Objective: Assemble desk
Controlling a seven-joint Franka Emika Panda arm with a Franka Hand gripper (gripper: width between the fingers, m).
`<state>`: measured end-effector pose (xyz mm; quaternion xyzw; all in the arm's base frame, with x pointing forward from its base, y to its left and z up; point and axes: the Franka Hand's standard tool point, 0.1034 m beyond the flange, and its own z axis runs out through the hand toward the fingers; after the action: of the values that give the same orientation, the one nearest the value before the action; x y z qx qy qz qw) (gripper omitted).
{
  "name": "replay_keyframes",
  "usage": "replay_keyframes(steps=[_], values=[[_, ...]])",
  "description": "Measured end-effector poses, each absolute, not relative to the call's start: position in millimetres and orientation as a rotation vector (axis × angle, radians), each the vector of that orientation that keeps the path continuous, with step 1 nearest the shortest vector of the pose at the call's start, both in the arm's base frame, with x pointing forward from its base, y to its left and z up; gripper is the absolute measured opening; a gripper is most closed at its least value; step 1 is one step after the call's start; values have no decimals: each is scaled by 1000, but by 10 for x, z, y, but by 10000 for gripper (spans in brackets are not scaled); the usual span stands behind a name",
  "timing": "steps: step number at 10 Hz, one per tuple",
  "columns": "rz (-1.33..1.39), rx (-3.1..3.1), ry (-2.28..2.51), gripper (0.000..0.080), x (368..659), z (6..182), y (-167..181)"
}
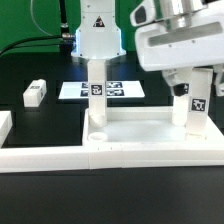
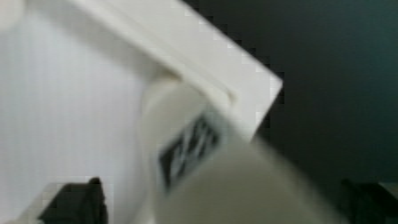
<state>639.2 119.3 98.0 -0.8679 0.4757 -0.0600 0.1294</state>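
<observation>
A spare leg (image 1: 35,93) lies loose on the black surface (image 1: 45,125) at the exterior view's left. The tabletop (image 1: 140,128) sits centre, rim up, long axis running left to right, 1 leg (image 1: 95,90) upright at its far-left corner. At right, the open tool (image 1: 197,85) straddles a 2nd upright leg (image 1: 196,108); best to close squarely and keep it vertical while seating it.

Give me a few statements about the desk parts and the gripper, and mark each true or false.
1. Two legs stand upright on the tabletop: the left-corner leg and the right-corner leg. True.
2. The loose leg block lies at the exterior view's right. False: it lies on the black table at the exterior view's left.
3. The gripper is at the right-corner leg. True.
4. The marker board rests inside the tabletop. False: it lies on the table behind it.
</observation>
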Motion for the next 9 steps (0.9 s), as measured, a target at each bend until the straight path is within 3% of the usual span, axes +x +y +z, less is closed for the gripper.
replay_keyframes(steps=[5, 7, 9], values=[[-185, -2538, 1366, 648, 6405, 990, 1135], [63, -2626, 1324, 648, 6343, 1088, 1191], [15, -2700, 1282, 648, 6383, 1095, 1294]])
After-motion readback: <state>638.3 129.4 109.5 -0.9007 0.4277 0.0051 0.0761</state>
